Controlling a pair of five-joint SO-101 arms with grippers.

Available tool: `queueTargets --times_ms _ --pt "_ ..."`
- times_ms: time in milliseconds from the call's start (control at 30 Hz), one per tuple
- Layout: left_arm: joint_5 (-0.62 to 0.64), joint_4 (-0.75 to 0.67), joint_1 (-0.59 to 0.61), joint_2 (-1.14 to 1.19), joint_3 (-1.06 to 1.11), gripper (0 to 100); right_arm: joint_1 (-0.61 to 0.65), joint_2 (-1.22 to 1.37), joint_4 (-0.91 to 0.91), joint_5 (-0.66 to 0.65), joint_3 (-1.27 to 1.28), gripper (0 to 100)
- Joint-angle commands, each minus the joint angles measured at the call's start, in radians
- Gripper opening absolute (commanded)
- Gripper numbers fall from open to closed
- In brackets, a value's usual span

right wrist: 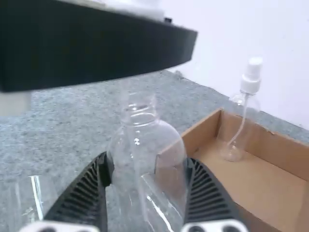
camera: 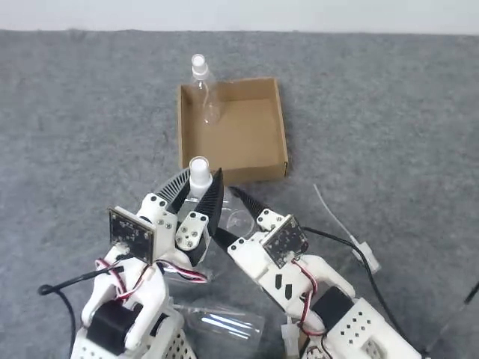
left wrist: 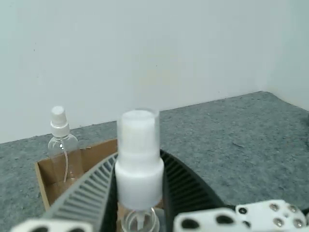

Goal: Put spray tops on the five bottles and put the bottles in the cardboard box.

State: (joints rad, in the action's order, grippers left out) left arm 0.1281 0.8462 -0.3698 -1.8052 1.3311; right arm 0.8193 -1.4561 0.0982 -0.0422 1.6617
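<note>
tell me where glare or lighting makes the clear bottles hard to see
high view: white glare streaks on the lying bottle; right wrist view: small highlights on the held bottle, its neck faint against the carpet; left wrist view: even light, the spray top pale against the wall.

From above we lose the neck of the clear bottle (camera: 239,222) beside the cardboard box (camera: 247,142) (the left gripper (camera: 196,193) covers it).

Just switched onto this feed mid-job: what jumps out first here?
The left end effector holds a white spray top above the open clear bottle gripped by the right end effector, in front of the cardboard box. One capped bottle already stands in the box's far left corner.
</note>
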Motion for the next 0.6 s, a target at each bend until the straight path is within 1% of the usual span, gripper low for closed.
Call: queueTargets --times_ms 0,167,433,567 --pt "-0.009 -0.002 -0.011 -0.023 -0.001 2 -0.041 -0.036 -0.016 0.014 -0.015 1.0" --pt "-0.011 0.006 -0.009 -0.023 0.004 10 -0.041 -0.036 -0.018 0.014 -0.015 1.0" --pt "-0.003 0.006 -0.002 -0.023 -0.004 16 -0.044 -0.036 -0.016 0.014 -0.014 1.0" --pt "-0.003 0.000 -0.002 -0.023 -0.013 16 -0.042 -0.038 -0.018 0.014 0.002 1.0"
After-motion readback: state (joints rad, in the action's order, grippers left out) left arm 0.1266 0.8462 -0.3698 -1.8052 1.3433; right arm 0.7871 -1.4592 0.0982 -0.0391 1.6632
